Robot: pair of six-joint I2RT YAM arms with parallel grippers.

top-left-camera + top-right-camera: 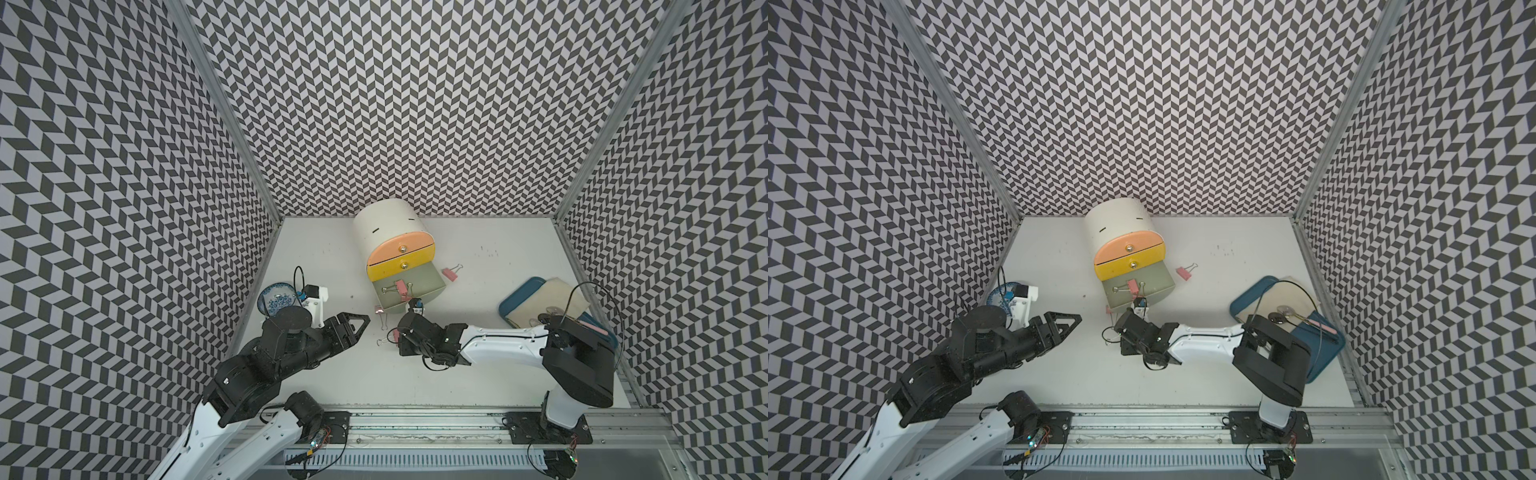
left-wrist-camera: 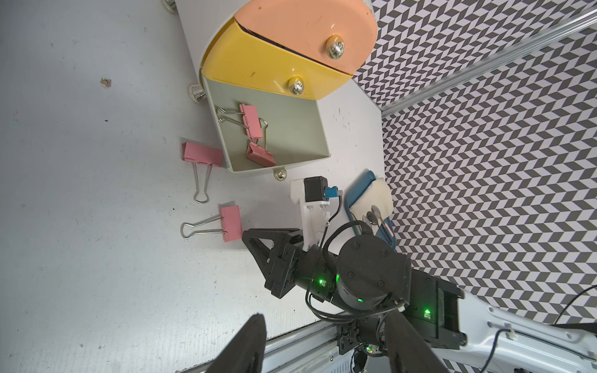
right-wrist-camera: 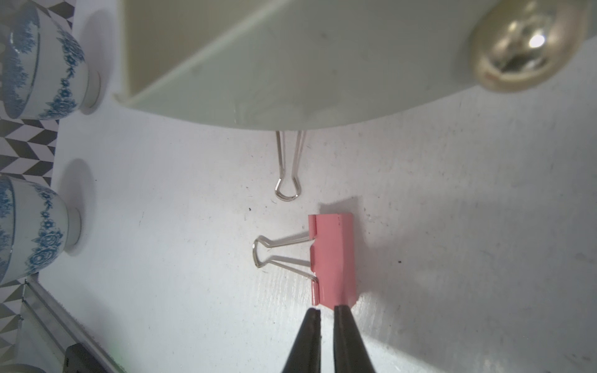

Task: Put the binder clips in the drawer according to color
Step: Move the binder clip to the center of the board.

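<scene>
The cream cabinet's grey-green bottom drawer (image 1: 432,286) stands pulled out, with two pink binder clips (image 2: 250,121) lying in it. The orange and yellow drawers above it are closed. One pink clip (image 3: 334,258) lies flat on the table in front of the drawer. My right gripper (image 3: 328,308) has its tips at that clip's near end, a narrow gap between its jaws and nothing in it. Another pink clip (image 2: 202,155) lies by the drawer's front corner, and a third (image 1: 449,273) beside the drawer. My left gripper (image 1: 359,324) hangs open and empty to the left.
A blue-and-white bowl (image 1: 276,299) stands at the left wall behind my left arm. A teal tray (image 1: 521,291) with a cream cloth and small items sits at the right wall. The cabinet's brass knob (image 3: 523,42) juts out near my right gripper.
</scene>
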